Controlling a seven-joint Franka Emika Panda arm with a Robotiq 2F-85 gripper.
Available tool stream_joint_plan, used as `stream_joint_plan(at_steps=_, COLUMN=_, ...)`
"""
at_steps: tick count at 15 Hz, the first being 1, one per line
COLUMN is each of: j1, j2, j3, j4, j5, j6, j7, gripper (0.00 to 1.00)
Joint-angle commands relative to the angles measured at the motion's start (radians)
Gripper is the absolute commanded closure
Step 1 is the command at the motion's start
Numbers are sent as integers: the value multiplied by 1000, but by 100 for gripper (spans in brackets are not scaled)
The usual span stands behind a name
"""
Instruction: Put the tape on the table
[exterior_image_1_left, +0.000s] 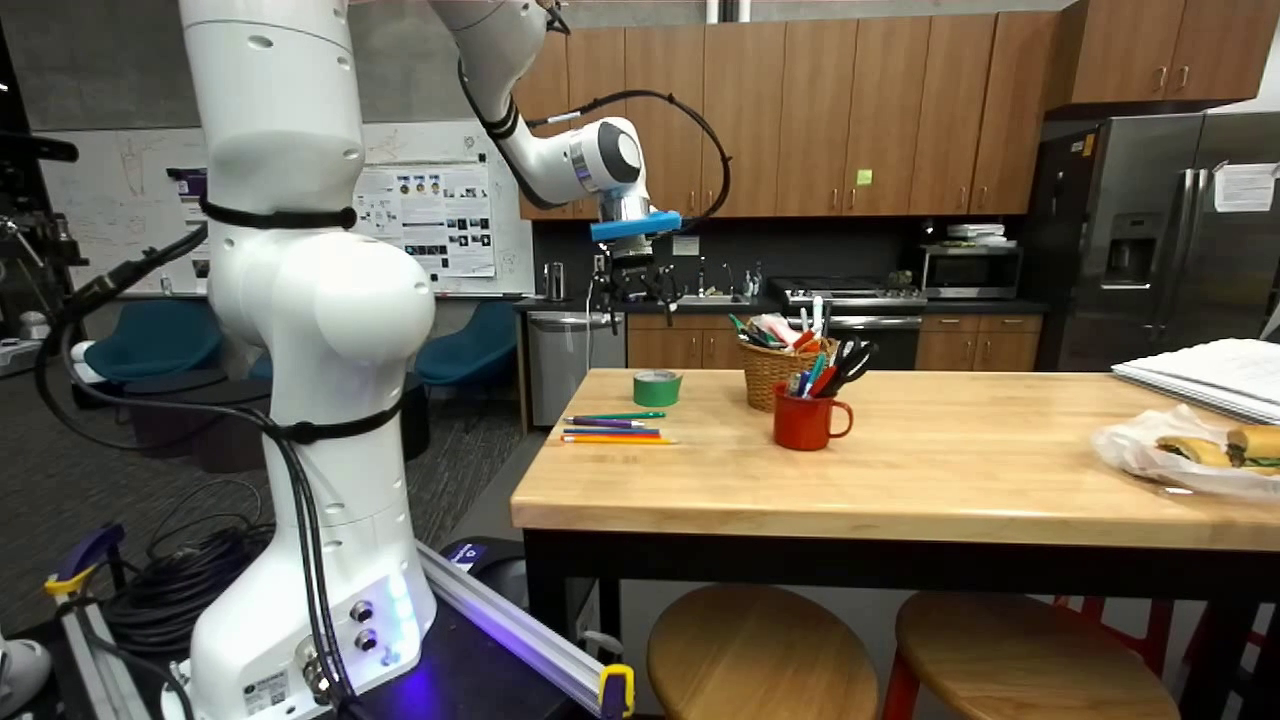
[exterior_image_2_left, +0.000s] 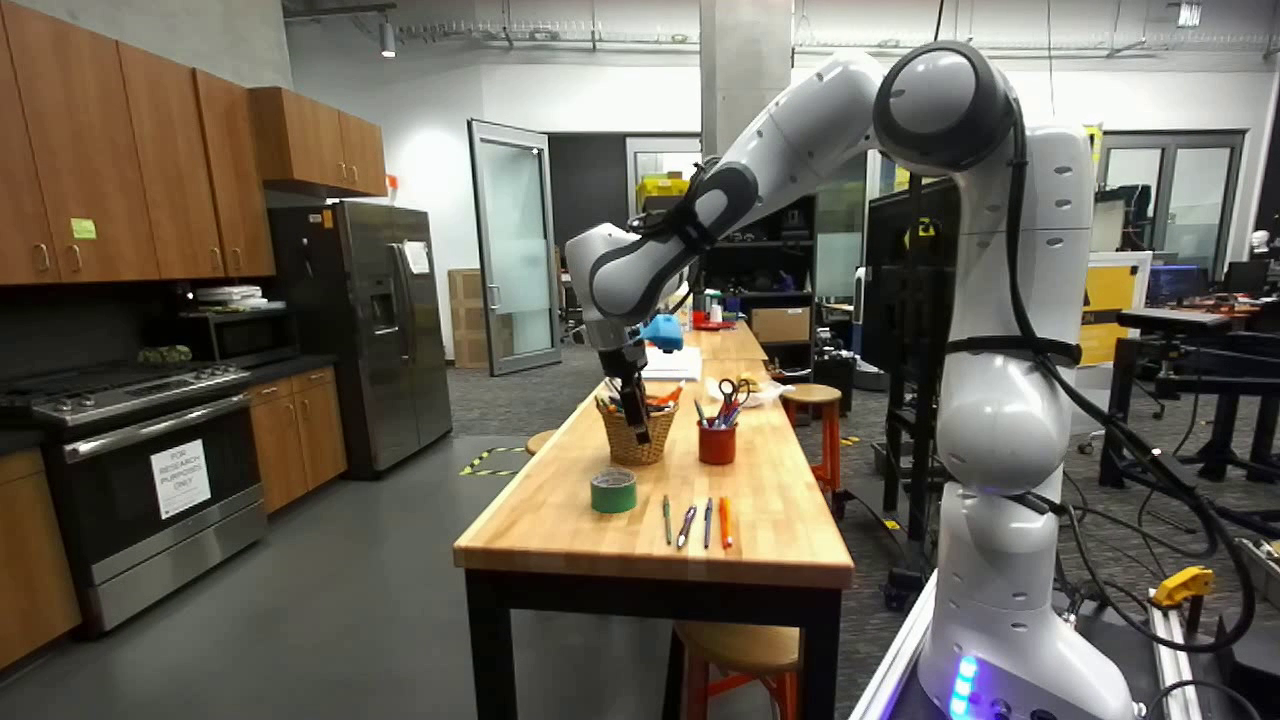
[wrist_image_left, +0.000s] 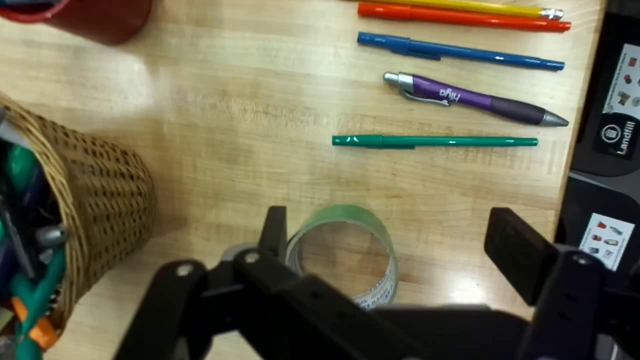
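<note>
A roll of green tape (exterior_image_1_left: 657, 388) lies flat on the wooden table (exterior_image_1_left: 950, 450), near its end. It also shows in an exterior view (exterior_image_2_left: 613, 494) and in the wrist view (wrist_image_left: 345, 213). My gripper (exterior_image_1_left: 643, 315) is open and empty, held above the table and apart from the tape. It also shows in an exterior view (exterior_image_2_left: 642, 435), in front of the basket. In the wrist view, the gripper (wrist_image_left: 389, 220) has the tape showing between its fingers, close beside the left finger, which hides part of the ring.
A wicker basket (wrist_image_left: 110, 185) of pens and a red mug (wrist_image_left: 107, 20) with scissors stand near the tape. Several pens and pencils lie in a row, with a green pen (wrist_image_left: 435, 142) nearest the tape. A wrapped sandwich (exterior_image_1_left: 1195, 452) and notebook (exterior_image_1_left: 1215, 368) lie farther along.
</note>
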Motion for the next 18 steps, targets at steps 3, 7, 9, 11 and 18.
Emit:
stream_joint_plan(at_steps=3, j1=12, j2=-63, j3=-9, j4=-20, j5=-12, j6=-90, j7=246, gripper=0)
stream_joint_plan(at_steps=7, j1=9, j2=-88, j3=-9, j4=-25, j5=-3, j6=-118, j7=395, gripper=0)
stream_joint_plan(at_steps=9, j1=8, j2=-108, j3=-10, j4=-37, j5=4, j6=-116, j7=443, gripper=0)
stream_joint_plan(at_steps=11, j1=6, j2=-135, j3=-13, j4=-55, j5=18, j6=-103, j7=475, gripper=0)
stream_joint_plan(at_steps=18, j1=-2, j2=-259, j3=-35, j4=-129, j5=52, j6=-75, j7=474, gripper=0)
